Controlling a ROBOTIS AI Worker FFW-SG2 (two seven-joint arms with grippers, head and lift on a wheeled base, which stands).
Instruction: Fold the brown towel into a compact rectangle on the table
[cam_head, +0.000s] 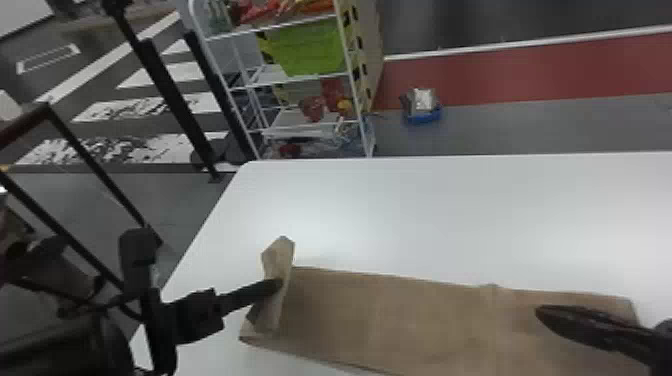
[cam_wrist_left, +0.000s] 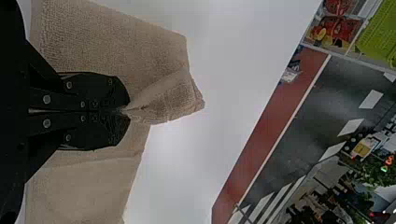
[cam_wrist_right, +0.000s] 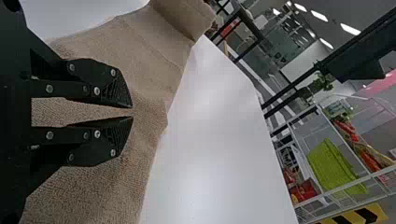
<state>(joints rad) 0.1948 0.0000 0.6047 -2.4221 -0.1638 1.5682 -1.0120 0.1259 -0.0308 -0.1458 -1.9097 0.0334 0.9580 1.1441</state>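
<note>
The brown towel lies as a long strip along the table's near side, its left end lifted and turned over. My left gripper is at that raised end. In the left wrist view the left gripper is shut on a pinched fold of the towel, with more cloth lying beneath. Over the towel's right part is my right gripper. Seen from the right wrist, the right gripper has its fingertips slightly apart above the towel, with no cloth pinched between them.
The white table extends beyond the towel, and its left edge slants past the left arm. Behind it stand a white wire rack with a green bin and a small blue-based object on the floor.
</note>
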